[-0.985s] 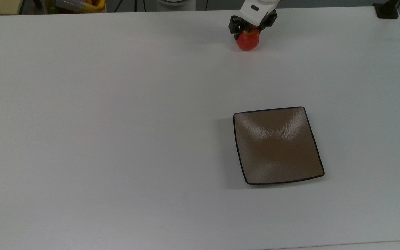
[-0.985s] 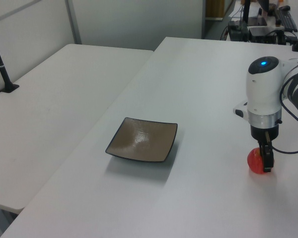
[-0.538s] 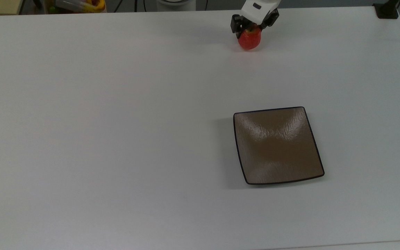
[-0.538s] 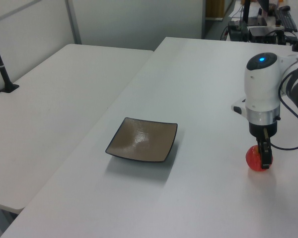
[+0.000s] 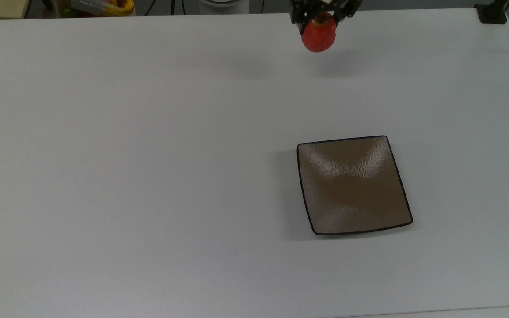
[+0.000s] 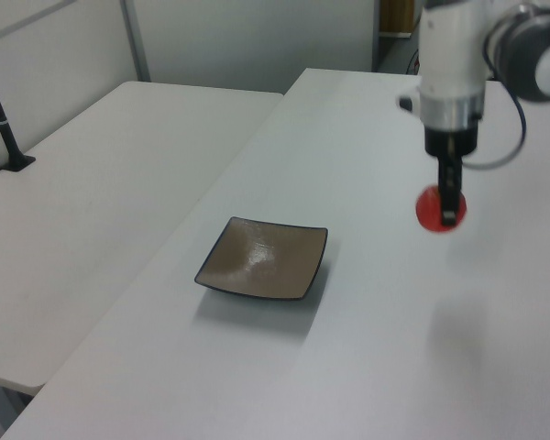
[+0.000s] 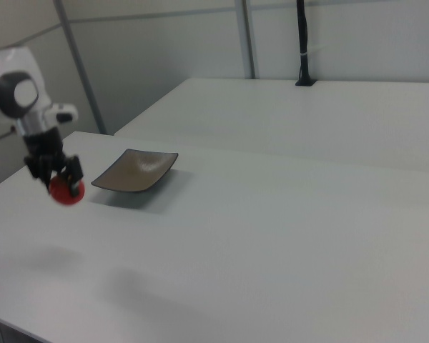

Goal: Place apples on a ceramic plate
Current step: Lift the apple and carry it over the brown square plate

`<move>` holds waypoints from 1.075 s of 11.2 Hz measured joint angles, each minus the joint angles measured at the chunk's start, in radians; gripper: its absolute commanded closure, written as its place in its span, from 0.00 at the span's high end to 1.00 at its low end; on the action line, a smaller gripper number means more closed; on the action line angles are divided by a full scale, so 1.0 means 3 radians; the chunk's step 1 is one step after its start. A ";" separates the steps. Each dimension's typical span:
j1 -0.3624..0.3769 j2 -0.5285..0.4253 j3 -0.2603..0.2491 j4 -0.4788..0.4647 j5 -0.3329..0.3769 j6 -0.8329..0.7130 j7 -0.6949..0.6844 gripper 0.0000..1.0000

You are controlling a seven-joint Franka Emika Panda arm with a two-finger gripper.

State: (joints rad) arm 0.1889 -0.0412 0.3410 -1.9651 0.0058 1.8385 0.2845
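Observation:
A small red apple point(image 5: 319, 36) hangs in the air above the white table, held from above by my gripper point(image 5: 320, 21), which is shut on it. The left view shows the apple point(image 6: 433, 211) well off the tabletop under the gripper point(image 6: 449, 203), with its shadow on the table below. In the right view the apple point(image 7: 66, 191) and gripper point(image 7: 56, 179) float to the left of the plate. The square brown ceramic plate point(image 5: 354, 185) lies flat and bare, far from the apple toward the top view's bottom; it also appears in the left view point(image 6: 264, 258) and right view point(image 7: 134, 171).
The white table point(image 5: 148, 154) spreads wide around the plate. A second white table point(image 6: 101, 183) adjoins it. A black post point(image 7: 303, 43) stands at the far side of the right view. Coloured clutter point(image 5: 100, 6) sits beyond the table's edge at the top view's upper left.
The gripper has lifted the apple off the table; it now hangs clearly above the surface with a separate shadow. The plate has not moved.

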 measured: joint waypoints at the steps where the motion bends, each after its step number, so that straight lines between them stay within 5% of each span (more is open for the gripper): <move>1: -0.0008 0.0028 -0.0124 0.0268 0.0001 -0.0131 -0.0081 0.28; 3: -0.0010 0.0283 -0.0295 0.0866 0.0002 -0.0351 -0.0160 0.28; 7: 0.0013 0.1252 -0.0311 0.2030 -0.0001 -0.0402 -0.0241 0.29; 12: 0.0192 0.1988 -0.0311 0.2264 -0.0467 0.0681 -0.0340 0.29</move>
State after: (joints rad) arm 0.2467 0.5551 0.2476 -1.2859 -0.1343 2.0428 0.1826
